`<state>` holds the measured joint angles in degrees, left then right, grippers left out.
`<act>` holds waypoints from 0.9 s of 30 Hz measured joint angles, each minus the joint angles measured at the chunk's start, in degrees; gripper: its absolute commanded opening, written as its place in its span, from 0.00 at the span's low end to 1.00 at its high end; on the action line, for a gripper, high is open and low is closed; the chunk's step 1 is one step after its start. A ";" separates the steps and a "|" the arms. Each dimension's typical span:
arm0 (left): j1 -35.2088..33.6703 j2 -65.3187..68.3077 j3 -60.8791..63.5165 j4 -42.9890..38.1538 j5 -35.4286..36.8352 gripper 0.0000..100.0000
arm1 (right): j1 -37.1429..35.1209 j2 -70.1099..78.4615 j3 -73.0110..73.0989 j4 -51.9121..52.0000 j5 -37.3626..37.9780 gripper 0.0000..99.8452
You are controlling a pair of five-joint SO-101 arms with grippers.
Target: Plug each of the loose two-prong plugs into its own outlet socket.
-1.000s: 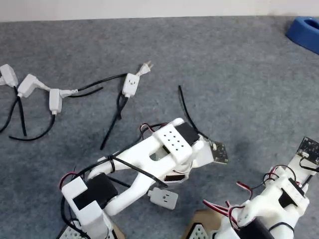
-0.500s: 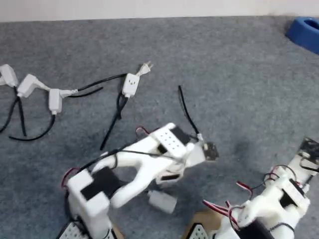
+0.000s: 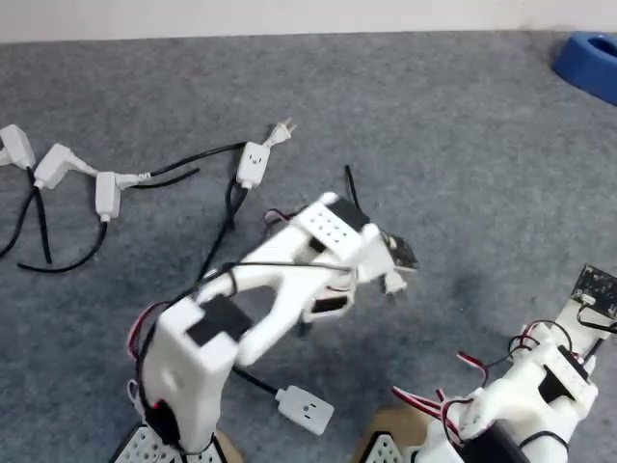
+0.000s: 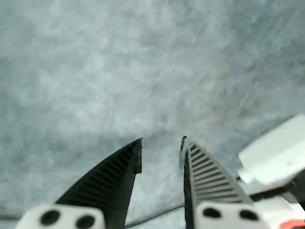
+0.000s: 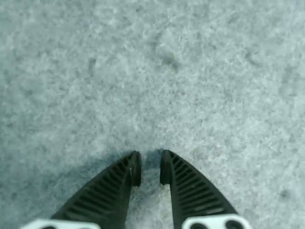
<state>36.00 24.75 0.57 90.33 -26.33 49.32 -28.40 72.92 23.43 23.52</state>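
Hovers, left hand (image 4: 161, 145) slightly parted and empty, well short of the small white two-prong plug (image 3: 393, 283) on its black cord (image 3: 359, 207), beyond the white rectangular outlet socket block (image 3: 307, 408), far nearer it than the barely parted right hand (image 5: 148, 167).

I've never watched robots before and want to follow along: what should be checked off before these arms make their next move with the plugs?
1. Left gripper open and empty: ok.
2. Nearest plug sitting inside that gripper: not ok, it lies well clear of it.
3. Which way that plug's prongs point: cannot tell.
4. Free socket in plain sight, slots facing up: ok.
5. Right gripper empty: ok.
6. Far plug plugged in: not ok, it lies loose by another socket.
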 measured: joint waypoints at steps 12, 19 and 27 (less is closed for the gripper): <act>11.69 -30.33 24.18 0.00 0.00 0.26 | 0.70 0.00 0.00 0.00 0.35 0.09; 17.32 -38.95 39.12 -3.08 -2.46 0.25 | 0.70 0.00 0.00 0.00 0.35 0.09; 17.41 -39.82 45.10 -13.45 -2.90 0.25 | 0.70 0.00 0.00 0.00 0.35 0.09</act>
<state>53.41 -15.08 45.67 76.88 -29.23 50.02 -28.40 72.92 23.43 23.87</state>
